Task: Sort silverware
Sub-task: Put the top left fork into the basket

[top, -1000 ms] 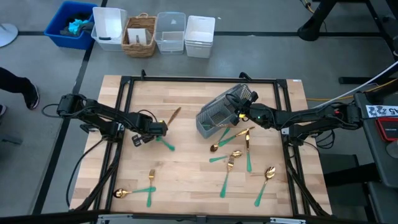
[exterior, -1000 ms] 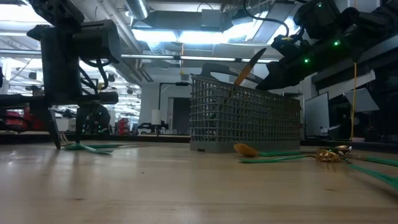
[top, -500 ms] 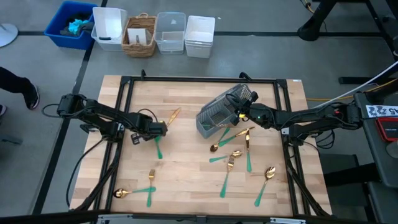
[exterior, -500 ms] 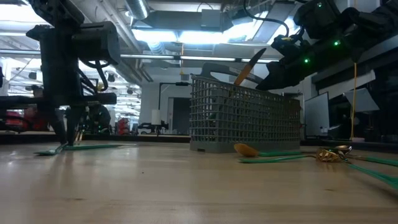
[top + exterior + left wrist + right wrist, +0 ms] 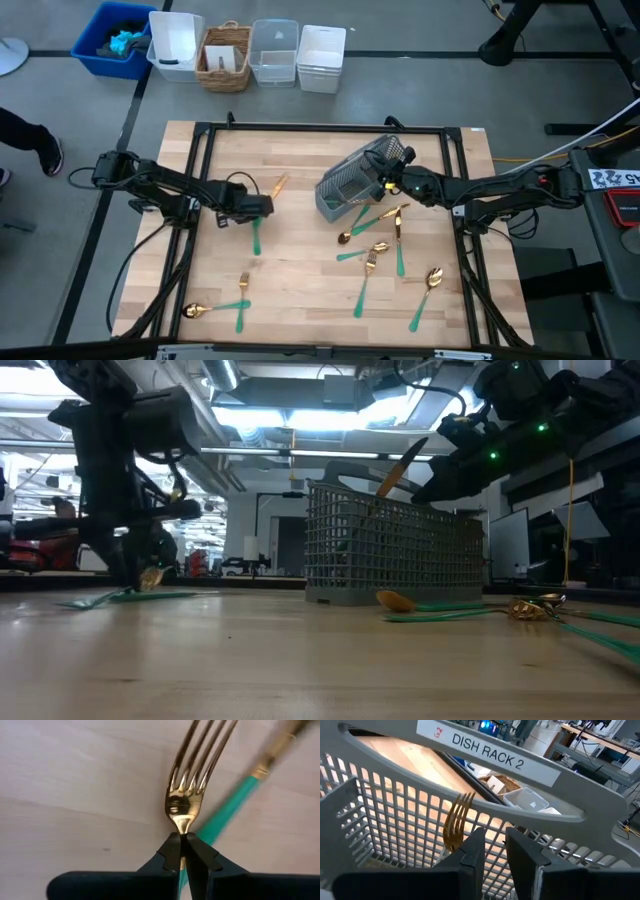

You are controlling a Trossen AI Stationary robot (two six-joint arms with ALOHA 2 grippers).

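One fork (image 5: 187, 795), gold head and teal handle, is pinched at its neck, tines forward over the wood. Another fork (image 5: 456, 822) stands in the tilted caddy. Further forks and spoons (image 5: 378, 249) lie scattered flat on the table.

My left gripper (image 5: 181, 851) is pinched tight, pointing to three o'clock. My right gripper (image 5: 493, 851) stays apart a little, pointing to nine o'clock.

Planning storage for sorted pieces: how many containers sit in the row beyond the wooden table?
5, left to right in the high view: blue plastic bin, white plastic tub, woven wicker basket, clear plastic tub, white ribbed tub. None looks hidden.
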